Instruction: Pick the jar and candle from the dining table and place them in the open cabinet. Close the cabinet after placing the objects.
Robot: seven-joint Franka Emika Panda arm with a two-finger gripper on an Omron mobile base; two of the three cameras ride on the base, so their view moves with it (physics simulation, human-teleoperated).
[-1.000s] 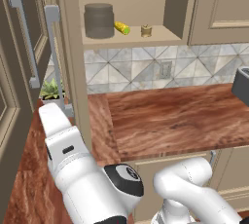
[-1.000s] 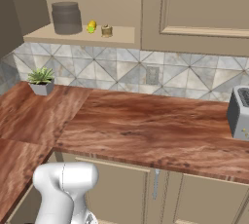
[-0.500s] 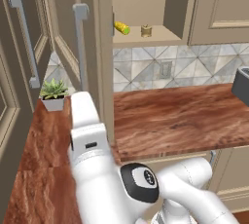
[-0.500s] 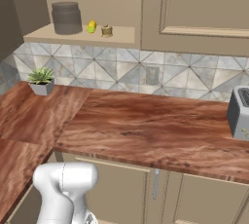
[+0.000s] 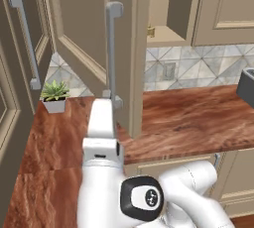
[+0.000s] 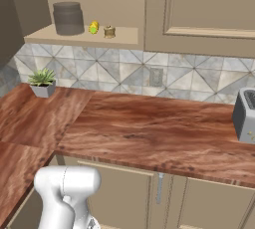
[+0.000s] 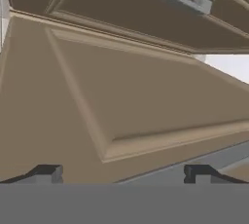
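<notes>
- Two dark fingertips of the claw [image 7: 121, 172] stand wide apart with nothing between them, facing the recessed panel of the cabinet door [image 7: 146, 101] at close range; the spread fits a hand meant to push a broad flat face, not pinch it.
- The grey bar handle [image 5: 111, 53] runs along the door's free edge, and in the left base view the white arm [image 5: 101, 138] reaches up beneath that edge, so the door looks partly swung across the opening.
- Behind it, on the tan shelf of the cabinet [image 6: 124, 36], the jar [image 6: 68, 18] stands upright at the left, the candle [image 6: 109, 32] a little to its right, and a small yellow-green object [image 6: 93, 27] between them. Both task things sit close to the shelf edge, but presumably the door can pass.
- My reading: placing is done and only the closing is left.
- Below, the wood-grain counter [image 6: 149, 133] carries a potted plant [image 6: 42, 82] near the corner and a grey toaster [image 6: 245, 114] far right, clear of the door's swing.
</notes>
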